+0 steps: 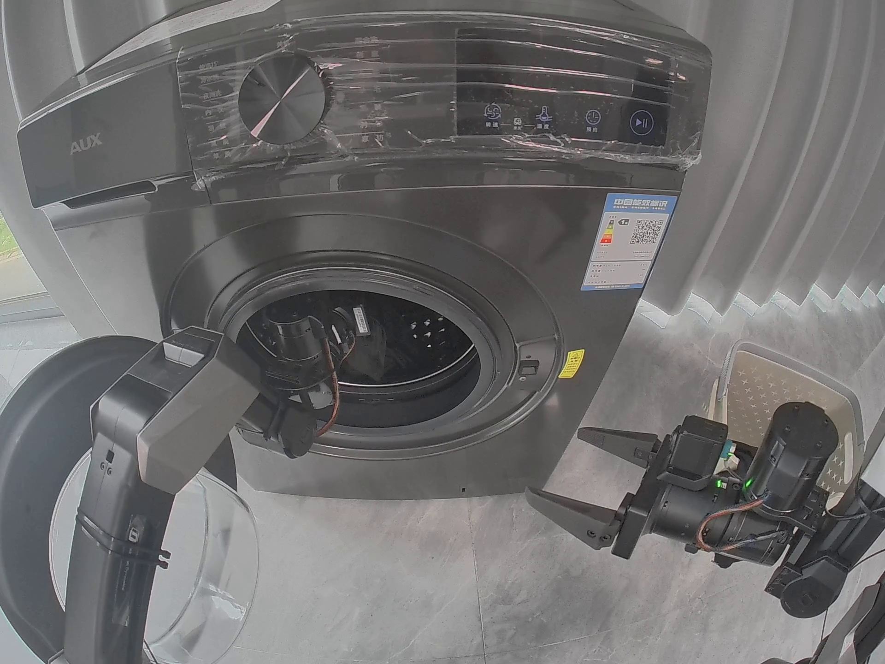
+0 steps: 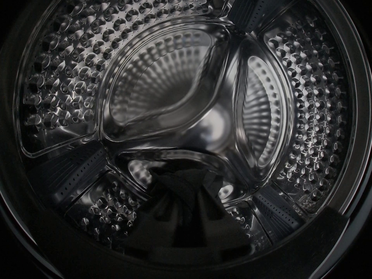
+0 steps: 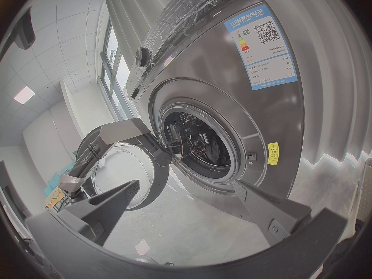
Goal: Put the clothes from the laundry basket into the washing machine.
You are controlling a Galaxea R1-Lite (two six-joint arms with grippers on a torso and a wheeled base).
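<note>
Right hand (image 1: 556,463): 2 black wedge-shaped fingers with ribbed inner faces, spread wide and holding nothing. It hangs low over the floor, between the washing machine (image 1: 396,223) and the laundry basket (image 1: 779,385).

Left hand (image 1: 358,325): reached through the round door opening into the drum (image 2: 66,59). It is narrow. Whether it is starting to open cannot be told.

Garment (image 2: 182,202): 1 dark, soft, crumpled piece of cloth between the left hand's fingertips, inside the drum.

- Drum: polished steel, embossed all over with small perforated dimples, 3 ribbed paddles, and a smooth mirror-like back plate.
- Washing machine: brushed dark-grey metal casing and a glossy black panel under wrinkled clear film, with 1 round metal dial (image 1: 281,99).
- Door (image 1: 37,417): swung fully open to the robot's left, a dark ring around a clear domed glass bowl.
- Laundry basket: white rigid plastic with a perforated wall, standing on the floor at the robot's right. Its contents are hidden behind the right arm.
- Floor (image 1: 387,583): grey, smooth, marbled tile.

Progress, as a judgement: at least 1 garment is in the machine. What remains in the basket cannot be told, so a further pick is likely.
</note>
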